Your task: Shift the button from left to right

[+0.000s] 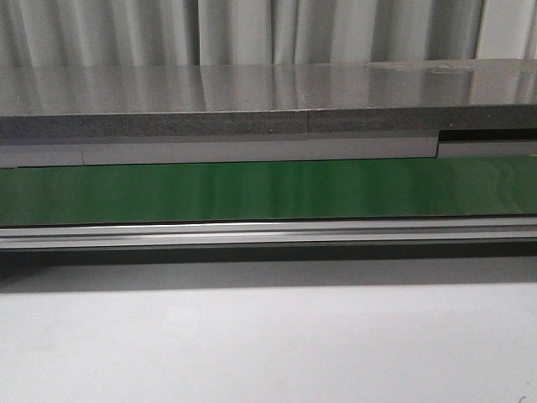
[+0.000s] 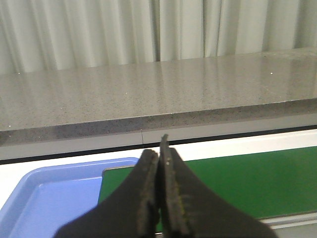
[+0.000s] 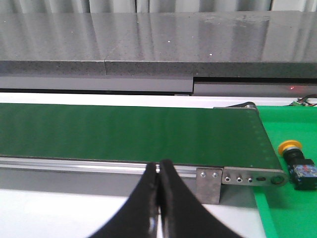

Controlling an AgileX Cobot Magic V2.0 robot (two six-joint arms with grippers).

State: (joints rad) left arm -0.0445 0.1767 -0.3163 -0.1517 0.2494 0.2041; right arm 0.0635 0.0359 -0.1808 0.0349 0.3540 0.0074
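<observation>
Right wrist view shows the right gripper (image 3: 159,171) with its two dark fingers (image 3: 173,208) pressed together, tips meeting, nothing between them. Just beyond the fingertips runs the metal rail (image 3: 99,164) of the conveyor, and past that the green belt (image 3: 129,131) stretches across the picture. The belt's end bracket (image 3: 242,177) sits to one side of the fingers, with a small square metal plate (image 3: 209,182) beside it. Further out on that same side, past the belt's end, the button (image 3: 296,163) lies tipped over on a bright green surface (image 3: 290,208), its orange-yellow cap pointing away from the dark boxy body. It is well apart from the right fingers and nothing touches it. Behind the belt a grey speckled stone counter (image 3: 148,44) spans the view.

In the left wrist view, the left gripper (image 2: 161,156) is likewise closed, its fingers (image 2: 181,198) flush against each other and empty. Directly beyond them is the other end of the green belt, and off to one side of the fingers sits a blue tray (image 2: 29,198), its rim touching the belt's end. The same stone counter and pale curtains (image 2: 124,29) stand behind.

The front view shows the belt, the rail, the counter and the pale desk (image 1: 268,344) in front; neither gripper nor the button appears there.
</observation>
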